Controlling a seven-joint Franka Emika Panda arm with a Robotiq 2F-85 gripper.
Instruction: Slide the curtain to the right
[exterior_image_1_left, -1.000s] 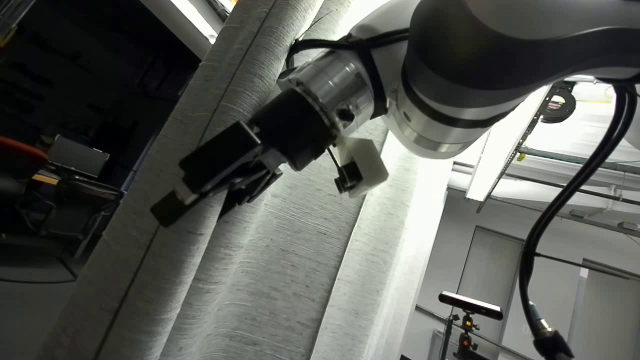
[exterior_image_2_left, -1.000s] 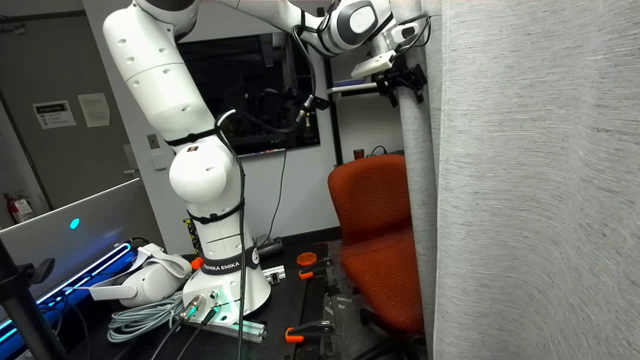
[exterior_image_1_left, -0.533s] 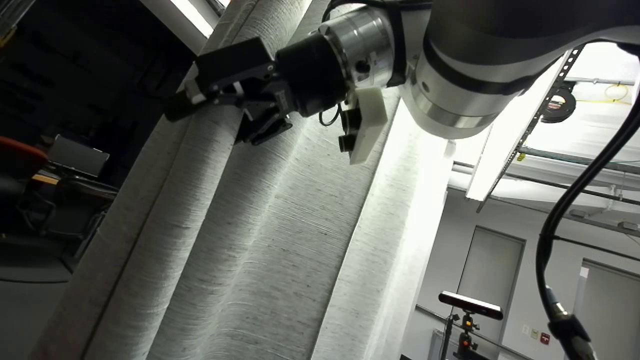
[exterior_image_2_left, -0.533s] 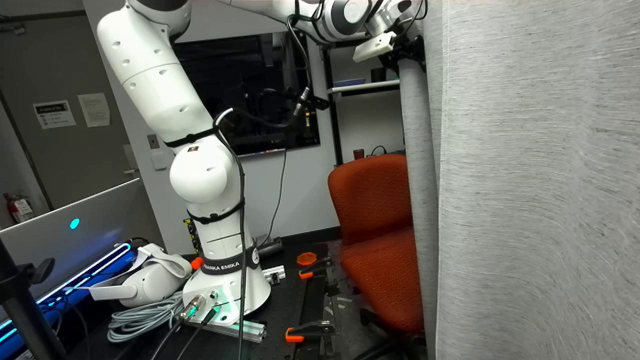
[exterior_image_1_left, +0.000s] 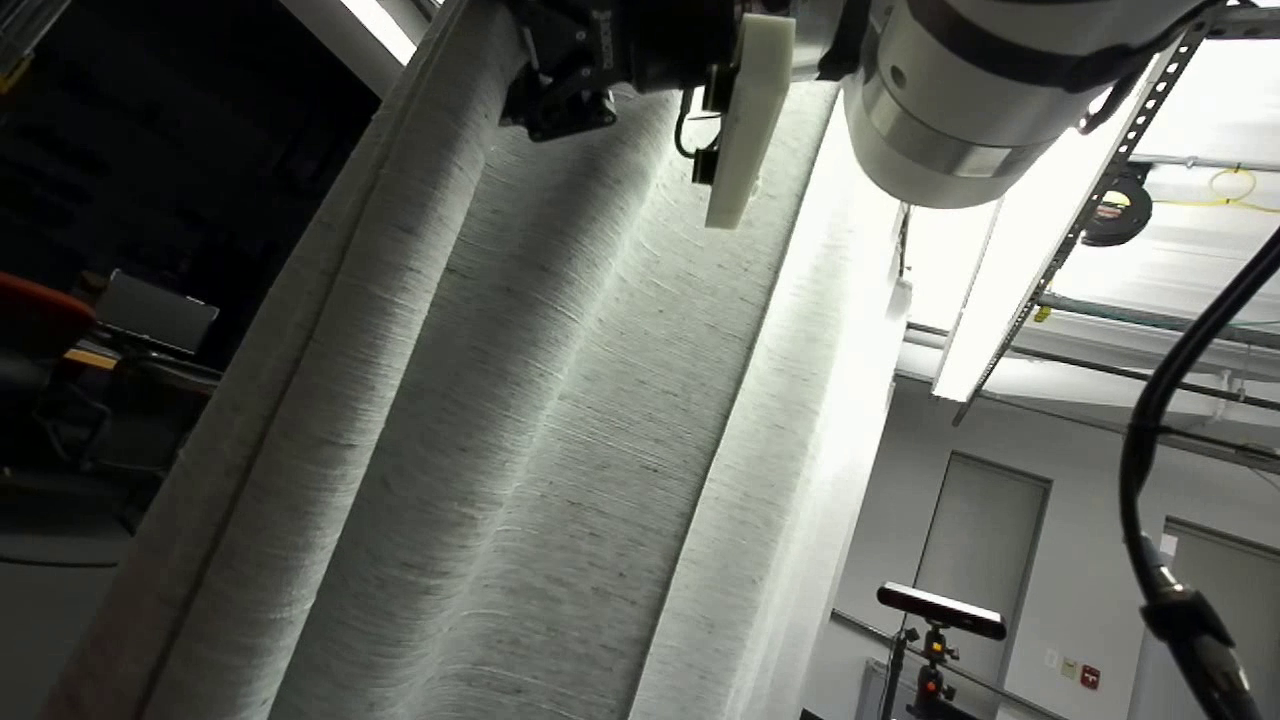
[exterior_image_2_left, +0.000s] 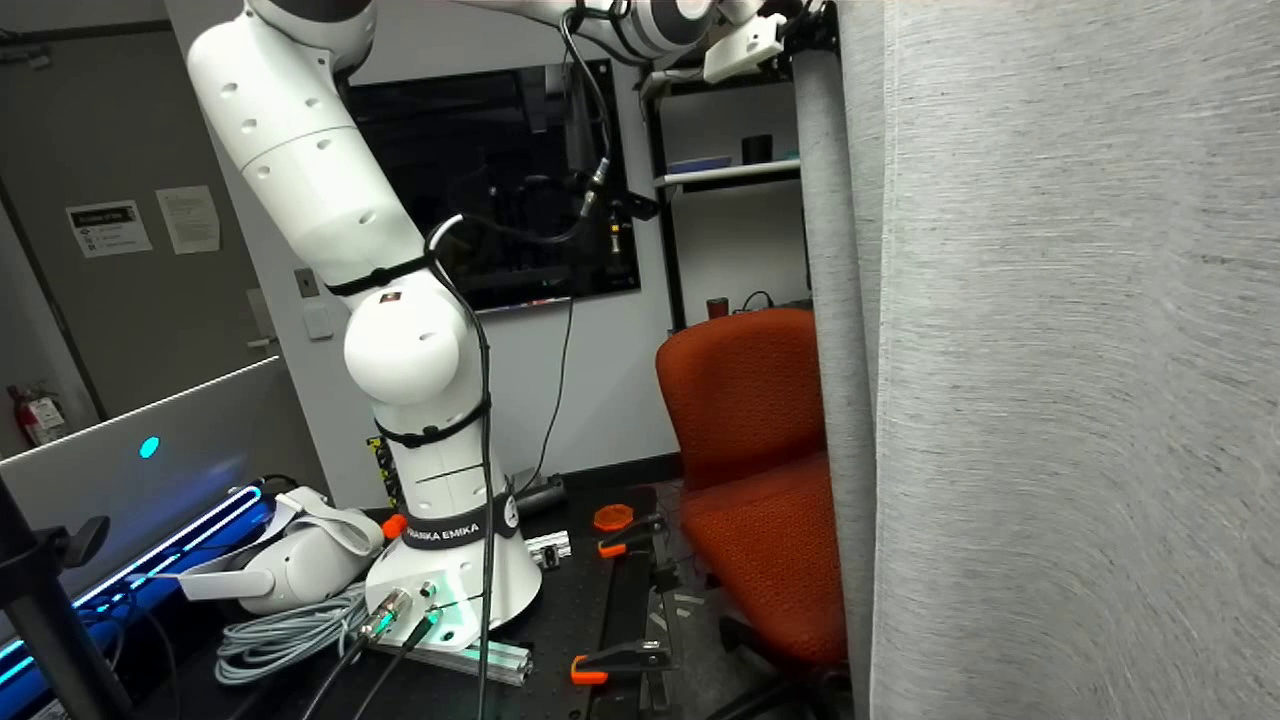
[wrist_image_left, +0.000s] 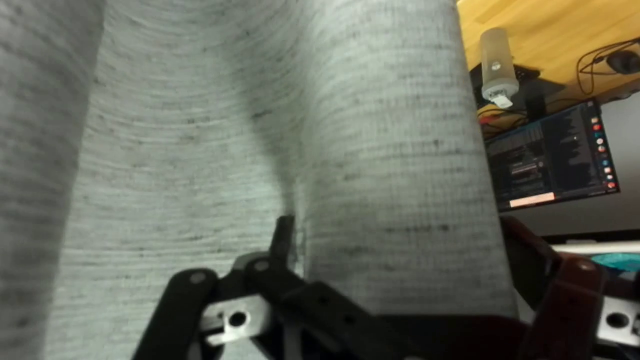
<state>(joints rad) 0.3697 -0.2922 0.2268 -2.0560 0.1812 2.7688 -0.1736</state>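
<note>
The curtain is a tall light grey ribbed drape with long vertical folds, seen in both exterior views (exterior_image_1_left: 560, 400) (exterior_image_2_left: 1080, 360). It fills most of the wrist view (wrist_image_left: 190, 150). My gripper (wrist_image_left: 397, 225) is open in the wrist view, with its black fingers wide apart on either side of a rounded fold near the curtain's edge. The left fingertip lies in the crease beside the fold; the right finger is past the outer edge. In an exterior view the gripper (exterior_image_2_left: 812, 32) is high at the curtain's edge, partly cut off by the top of the picture.
An orange chair (exterior_image_2_left: 745, 420) stands beside the curtain's lower edge. A shelf (exterior_image_2_left: 735, 173) is behind the gripper. A monitor (wrist_image_left: 552, 155) and a wooden desk (wrist_image_left: 550, 25) show beyond the curtain. A tripod camera (exterior_image_1_left: 940, 610) stands past the curtain's far side.
My gripper has moved up along the curtain in both exterior views, staying around the edge fold. The folds have shifted slightly. The arm's camera mount has tilted more upright.
</note>
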